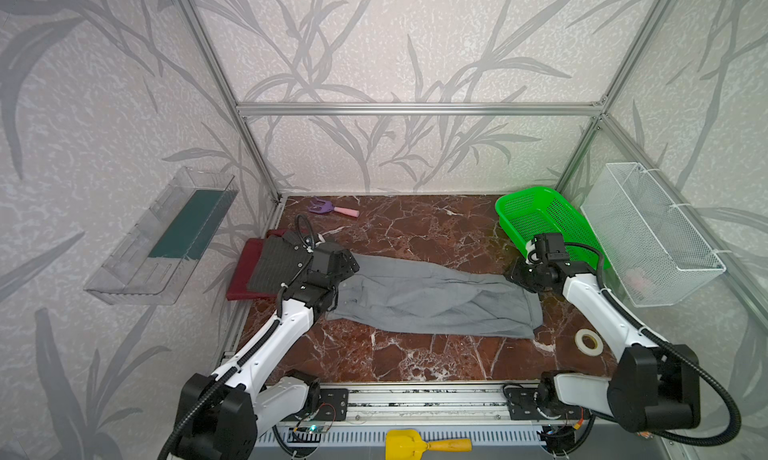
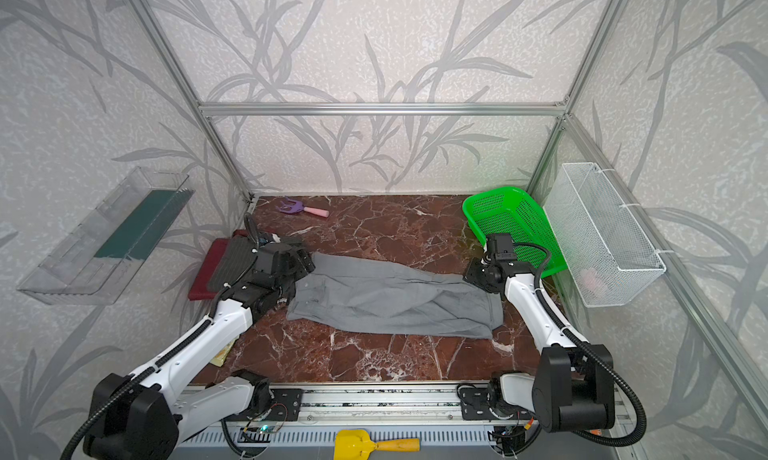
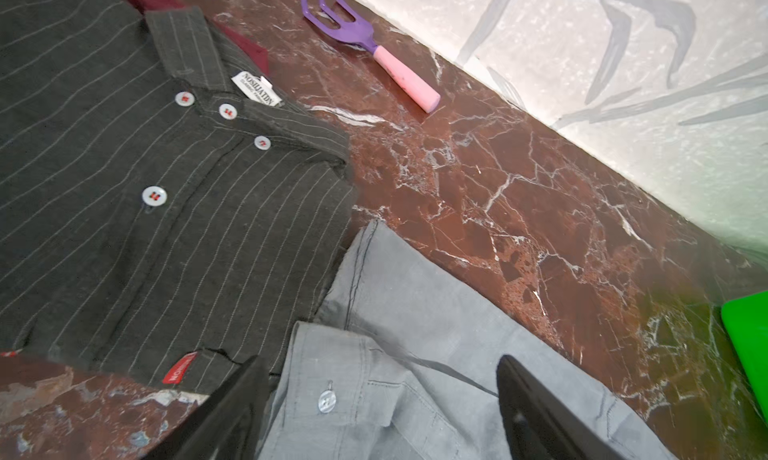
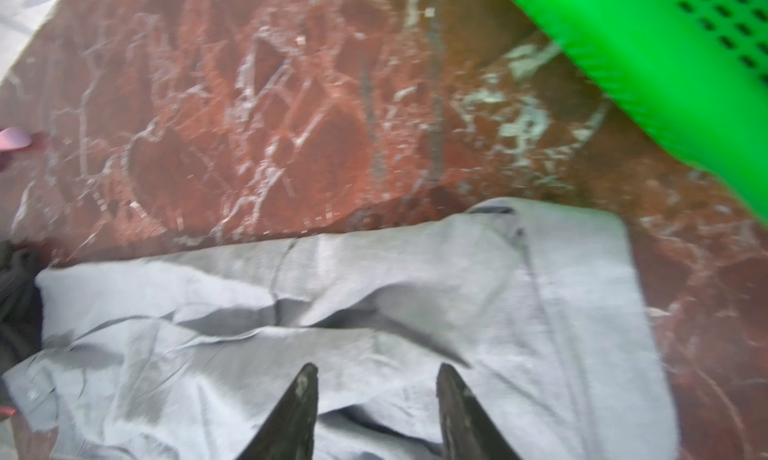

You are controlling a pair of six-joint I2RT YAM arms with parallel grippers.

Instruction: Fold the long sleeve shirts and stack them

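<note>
Red-brown marble veined in white tops the table (image 1: pixel 415 233), with leaf-patterned walls around it. A purple rake (image 1: pixel 333 208) lies at the back, a green basket (image 1: pixel 528 194) at the right rear and a tape roll (image 1: pixel 589 341) near the right arm.

The light grey shirt (image 1: pixel 432 304) sprawls wrinkled mid-table. Just beside its cuff, the pinstriped shirt (image 1: pixel 274 266) lies folded on the maroon shirt (image 1: pixel 241 279). Its white neck label (image 3: pixel 257 89) and red tab (image 3: pixel 179 368) carry print too small to read.

The left gripper (image 3: pixel 380 360) gapes wide over the grey cuff. The right gripper (image 4: pixel 378 368) stands partly apart over the far end, holding nothing.

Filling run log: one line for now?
pinstriped shirt on maroon shirt | light grey shirt unstacked | left pincer open | right pincer open
</note>
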